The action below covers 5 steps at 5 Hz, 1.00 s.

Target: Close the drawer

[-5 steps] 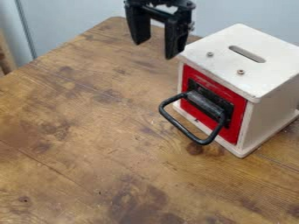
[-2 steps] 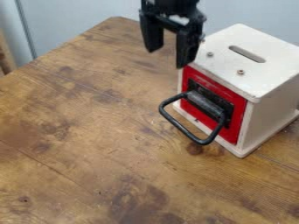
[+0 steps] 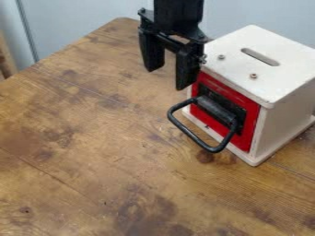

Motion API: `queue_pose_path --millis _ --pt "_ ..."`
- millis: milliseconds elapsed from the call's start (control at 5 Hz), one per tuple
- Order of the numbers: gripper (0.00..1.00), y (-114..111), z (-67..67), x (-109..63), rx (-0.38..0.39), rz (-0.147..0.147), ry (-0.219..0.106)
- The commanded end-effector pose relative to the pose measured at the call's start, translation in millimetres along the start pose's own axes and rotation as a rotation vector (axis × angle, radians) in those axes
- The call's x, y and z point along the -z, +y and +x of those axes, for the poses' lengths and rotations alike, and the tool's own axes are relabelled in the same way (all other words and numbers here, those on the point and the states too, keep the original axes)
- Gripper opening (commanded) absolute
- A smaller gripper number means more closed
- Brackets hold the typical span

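Observation:
The red drawer [image 3: 242,124] sits in the front of a white wooden casing [image 3: 277,88] at the right of the table. A black plate and a large black wire loop handle [image 3: 197,125] hang from its front, and the loop reaches out over the tabletop. I cannot tell how far the drawer stands out of the casing. My gripper [image 3: 168,77] points straight down, just left of the casing's near top corner and above and behind the handle. Its two black fingers [image 3: 150,53] are spread open with nothing between them, and they touch nothing.
The casing has a slot [image 3: 261,57] and two screws on its top. The worn wooden table [image 3: 87,157] stretches to the left and front of the box, with its far edge by a pale blue wall. A light wooden upright shows at the far left edge.
The gripper has come down toward the table and now hangs lower beside the casing's left corner. It stays open. The drawer and handle have not moved.

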<state>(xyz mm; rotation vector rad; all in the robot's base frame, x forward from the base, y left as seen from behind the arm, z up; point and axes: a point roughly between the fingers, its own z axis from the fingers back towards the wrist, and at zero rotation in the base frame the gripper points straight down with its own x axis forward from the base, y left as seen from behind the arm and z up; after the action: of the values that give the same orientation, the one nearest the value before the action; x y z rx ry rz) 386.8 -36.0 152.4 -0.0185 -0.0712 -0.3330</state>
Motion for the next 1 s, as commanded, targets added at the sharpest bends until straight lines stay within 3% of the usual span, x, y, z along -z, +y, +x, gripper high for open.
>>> queue_pose_path --millis 0,200,600,800 --pt "1.0 4 4.5 -58.1 -0.016 0.043 -0.136" --pt "1.0 11 6.6 -65.3 -0.046 0.049 -0.144" --pt "1.0 26 9.8 -54.0 -0.093 0.032 -0.122" --pt "1.0 30 6.2 -40.4 -0.057 0.014 -0.094"
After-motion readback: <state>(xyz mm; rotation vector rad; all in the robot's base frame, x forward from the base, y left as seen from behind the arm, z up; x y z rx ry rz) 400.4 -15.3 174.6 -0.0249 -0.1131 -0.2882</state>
